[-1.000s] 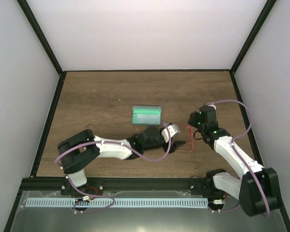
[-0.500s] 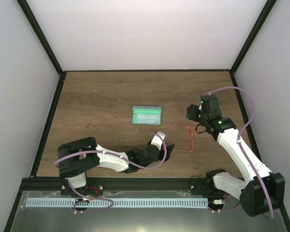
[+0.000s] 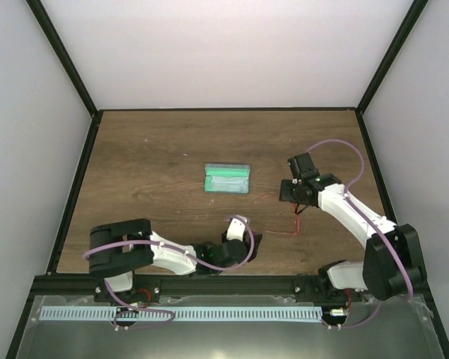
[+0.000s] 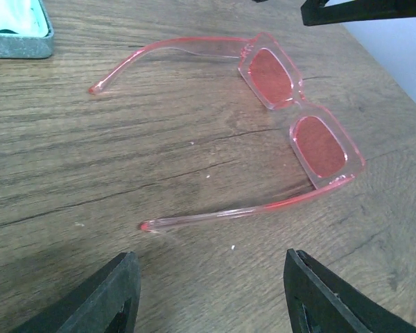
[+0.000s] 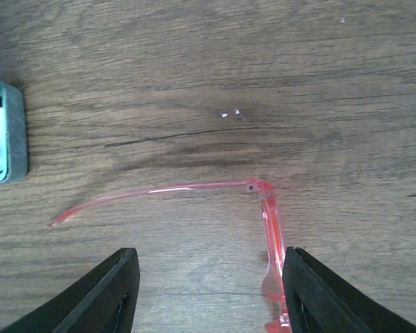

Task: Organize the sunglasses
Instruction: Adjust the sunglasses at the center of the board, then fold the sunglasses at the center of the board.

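Wooden table [image 3: 172, 149], brown grain, bounded by black rails and pale walls. Left arm [image 3: 165, 250], folded low along the near edge. Its pincer [image 3: 243, 241] [image 4: 211, 260] points toward the sunglasses with both fingers [image 4: 111, 298] spread apart and nothing between them; from above its tips are hard to make out. Right arm [image 3: 352, 217], reaching in from the right. Its pincer [image 3: 293, 196] [image 5: 209, 257] is poised over the far hinge of the sunglasses, jaws wide and gripping nothing. Whether its right finger [image 5: 319, 298] touches the frame front just beside it cannot be told. Case [image 3: 227, 179], blue-grey and oblong, lies open with the green lining up near the table's middle. Only a corner [image 4: 17, 47] and one end [image 5: 7, 132] show in the wrist views, cut off by the picture edges. Sunglasses [image 3: 296, 222] [image 4: 317, 144] [image 5: 267, 215], with a translucent red-pink frame and two rectangular red lenses, rest on the table with both arms unfolded. They lie to the right of the case, nearer the arm bases and apart from it, with the arm tips pointing toward the case side. From above they are a faint red outline, the far arm partly covered by the right pincer. The right wrist view shows one arm and a strip of the front, the lenses cut off below. In the left wrist view a black part is cropped at the top right corner, its identity unclear.
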{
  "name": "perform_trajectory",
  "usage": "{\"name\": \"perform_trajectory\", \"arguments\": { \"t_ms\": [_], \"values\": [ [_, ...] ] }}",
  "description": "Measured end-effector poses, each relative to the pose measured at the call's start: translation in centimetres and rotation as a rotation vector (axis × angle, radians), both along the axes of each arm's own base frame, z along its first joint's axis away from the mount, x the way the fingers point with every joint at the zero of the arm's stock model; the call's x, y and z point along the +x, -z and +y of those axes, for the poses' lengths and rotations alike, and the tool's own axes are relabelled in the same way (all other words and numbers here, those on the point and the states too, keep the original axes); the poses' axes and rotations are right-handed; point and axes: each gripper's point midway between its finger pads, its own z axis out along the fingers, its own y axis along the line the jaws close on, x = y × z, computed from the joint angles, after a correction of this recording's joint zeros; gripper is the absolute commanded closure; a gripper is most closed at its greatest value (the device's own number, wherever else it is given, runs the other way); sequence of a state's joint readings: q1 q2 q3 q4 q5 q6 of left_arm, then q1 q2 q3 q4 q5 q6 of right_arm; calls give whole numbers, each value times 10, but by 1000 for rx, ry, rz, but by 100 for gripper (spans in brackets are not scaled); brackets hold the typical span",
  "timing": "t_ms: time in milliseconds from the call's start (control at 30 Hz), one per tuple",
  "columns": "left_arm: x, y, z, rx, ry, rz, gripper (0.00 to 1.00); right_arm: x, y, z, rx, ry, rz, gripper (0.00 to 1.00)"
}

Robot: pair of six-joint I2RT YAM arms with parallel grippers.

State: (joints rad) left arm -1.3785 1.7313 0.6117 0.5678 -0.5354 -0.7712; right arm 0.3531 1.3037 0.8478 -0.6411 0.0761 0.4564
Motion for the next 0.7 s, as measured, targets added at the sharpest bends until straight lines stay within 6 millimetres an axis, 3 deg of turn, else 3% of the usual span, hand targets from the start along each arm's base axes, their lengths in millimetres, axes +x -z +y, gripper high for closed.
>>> {"name": "perform_trajectory", "arguments": {
  "t_ms": [133,300,467,700],
  "values": [
    [-2,-7,-8,-14,-7,-3,41,0,8,-5,-35,23,18,43],
    [-1,-6,-15,-14,-10,-4,41,-2,22,-15,-92,60,63,53],
    [-2,2,-16,3,0,5,41,-4,25,-18,-109,72,76,49],
    [-5,2,-19,-7,16,13,42,-9,49,-17,-145,67,152,51]
  ]
}}
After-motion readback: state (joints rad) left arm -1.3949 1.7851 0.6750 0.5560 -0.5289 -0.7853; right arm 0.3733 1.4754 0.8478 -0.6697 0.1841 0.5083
